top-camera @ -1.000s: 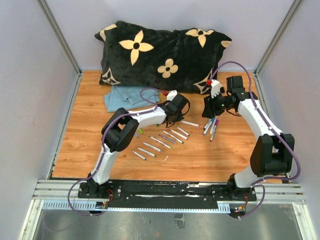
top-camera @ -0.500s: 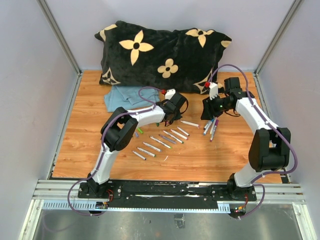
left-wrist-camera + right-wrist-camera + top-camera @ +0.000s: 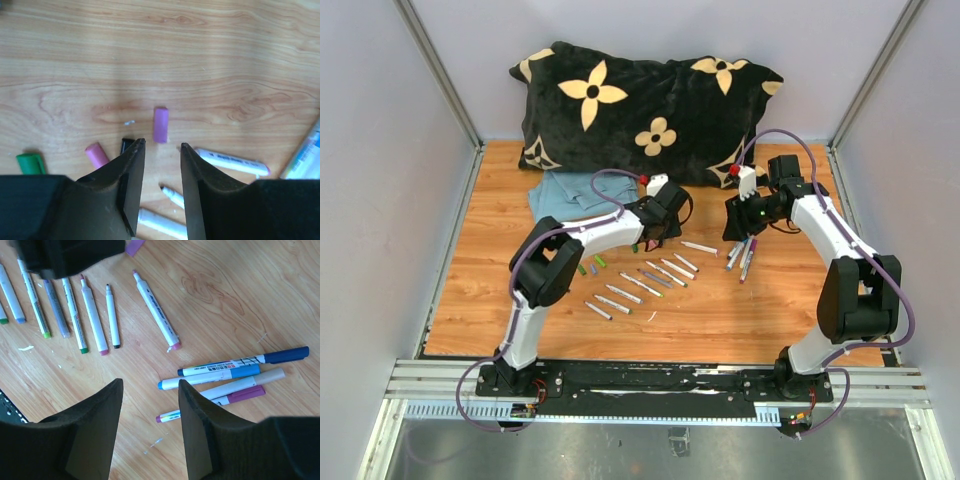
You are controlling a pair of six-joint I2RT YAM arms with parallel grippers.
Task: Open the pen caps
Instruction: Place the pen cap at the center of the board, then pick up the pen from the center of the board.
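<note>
Against the back wall, black flowered pillow (image 3: 645, 110); before it, blue cloth (image 3: 565, 190) on the wooden counter (image 3: 470, 300). Mid-counter, row of uncapped pens (image 3: 93, 315), tips bare; to the right, cluster of capped pens (image 3: 215, 375), tops blue and purple. Loose under the left claw (image 3: 161, 145): purple cap (image 3: 160, 125) just ahead of the jaws, black cap (image 3: 126, 145) and pink cap (image 3: 96, 154) beside the left finger, green cap (image 3: 30, 163) farther left. Left arm stretched forward, elbow bent, claw aimed down, jaws partly parted, gripping nothing. Right arm folded in from the right, right claw (image 3: 150, 385) above the capped pens, jaws about half apart, empty
</note>
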